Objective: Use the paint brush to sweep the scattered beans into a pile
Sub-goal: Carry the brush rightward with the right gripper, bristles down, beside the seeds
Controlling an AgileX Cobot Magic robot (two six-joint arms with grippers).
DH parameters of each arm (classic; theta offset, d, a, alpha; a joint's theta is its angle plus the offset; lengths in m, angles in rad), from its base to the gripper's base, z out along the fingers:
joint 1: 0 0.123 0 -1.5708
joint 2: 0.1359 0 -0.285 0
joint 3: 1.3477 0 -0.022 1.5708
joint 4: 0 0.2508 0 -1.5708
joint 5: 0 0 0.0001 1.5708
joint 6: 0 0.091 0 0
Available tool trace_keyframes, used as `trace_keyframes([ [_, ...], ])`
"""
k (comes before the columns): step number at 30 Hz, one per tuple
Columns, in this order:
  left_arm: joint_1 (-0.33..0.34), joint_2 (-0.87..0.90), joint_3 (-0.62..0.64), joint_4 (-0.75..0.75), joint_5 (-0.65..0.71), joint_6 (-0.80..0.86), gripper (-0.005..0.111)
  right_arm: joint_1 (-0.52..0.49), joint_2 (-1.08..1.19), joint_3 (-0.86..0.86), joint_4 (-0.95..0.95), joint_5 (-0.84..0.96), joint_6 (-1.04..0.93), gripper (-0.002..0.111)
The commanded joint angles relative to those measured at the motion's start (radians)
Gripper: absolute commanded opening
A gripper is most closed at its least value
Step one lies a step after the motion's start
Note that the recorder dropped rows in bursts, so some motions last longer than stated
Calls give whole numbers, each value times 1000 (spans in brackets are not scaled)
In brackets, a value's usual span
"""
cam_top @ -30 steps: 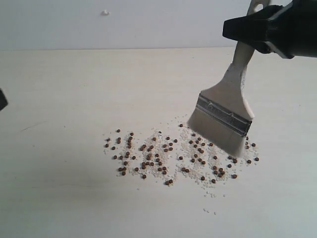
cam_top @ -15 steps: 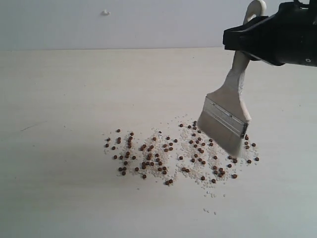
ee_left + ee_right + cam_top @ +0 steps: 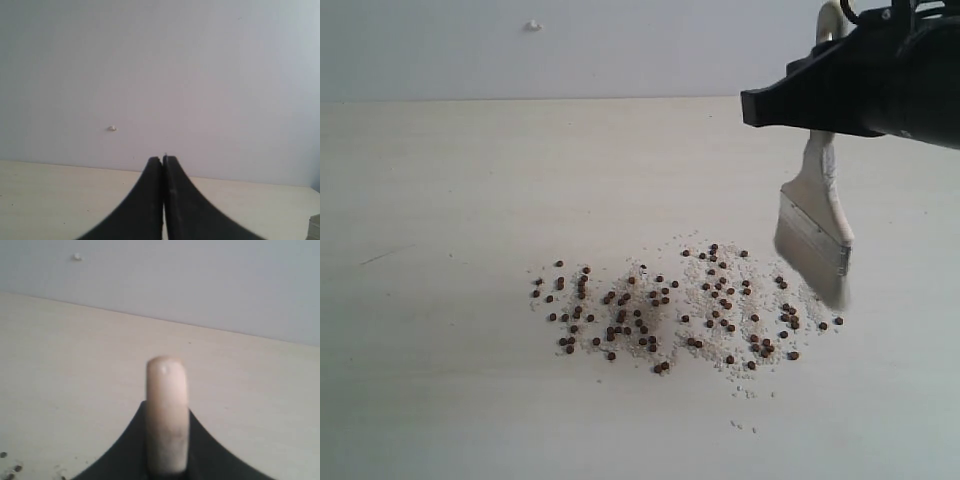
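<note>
Right gripper: the black right gripper [image 3: 770, 103] clamps the upper handle of the wide flat paint brush [image 3: 817, 190], which has a pale cream handle, a silver metal ferrule and pale grey-white bristles; the fingers are narrowed to the handle's thickness, with the handle's rounded end poking out beyond them
Brush attitude: long axis close to upright, handle up, bristles down; the broad face appears turned toward the beans; the bristle tips are blurred, so I cannot tell whether they touch the table
Beans: dozens of tiny round dark reddish-brown beans [image 3: 684, 318], mixed with fine whitish crumbs, lie loose on the pale cream table top [image 3: 470, 200] in a wide, shallow band; no pile is gathered yet
Key relation: the bristles stand at the right arm's end of the beans, just beside the outermost grains; nearly the whole band stretches away from the brush toward the left arm's side, its long axis running across the table
Judgement: a stroke drawn along that axis, from this end toward the middle of the beans, looks like the move this position sets up
Nearer arm: the right, since it holds the brush right at the beans
Left gripper: the black left gripper [image 3: 163, 170] has its fingers pressed together on nothing; it faces the pale grey wall [image 3: 200, 75], with no beans in its view
Writing: no brand, label or lettering can be read on anything
</note>
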Motion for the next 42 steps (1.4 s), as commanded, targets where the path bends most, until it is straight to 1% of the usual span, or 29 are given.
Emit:
trace_keyframes([
  [1, 1, -6, 5, 6, 0, -4, 0, 18, -40, 48, 4, -56, -9, 0],
  [5, 1, -6, 5, 6, 0, -4, 0, 18, -105, 112, 4, -29, -9, 0],
  [8, 1, -6, 5, 6, 0, -4, 0, 18, -178, 150, 4, -3, -49, 0],
  [13, 1, -6, 5, 6, 0, -4, 0, 18, -328, 209, 4, 194, -54, 0],
  [15, 1, -6, 5, 6, 0, -4, 0, 18, -363, 238, 4, 247, -33, 0],
  [21, 1, -6, 5, 6, 0, -4, 0, 18, -395, 305, 4, 255, 16, 0],
  [24, 1, -6, 5, 6, 0, -4, 0, 18, -395, 316, 4, 252, 73, 0],
  [27, 1, -6, 5, 6, 0, -4, 0, 18, -395, 318, -20, 213, 232, 0],
  [29, 1, -6, 5, 6, 0, -4, 0, 18, -395, 318, -138, 186, 381, 0],
  [32, 1, -6, 5, 6, 0, -4, 0, 18, -395, 318, -364, 114, 695, 0],
  [38, 1, -6, 5, 6, 0, -4, 0, 18, -381, 343, -998, -54, 1393, 0],
  [40, 1, -6, 5, 6, 0, -4, 0, 18, -364, 359, -1120, -123, 1540, 0],
  [42, 1, -6, 5, 6, 0, -4, 0, 18, -339, 375, -1158, -189, 1589, 0],
])
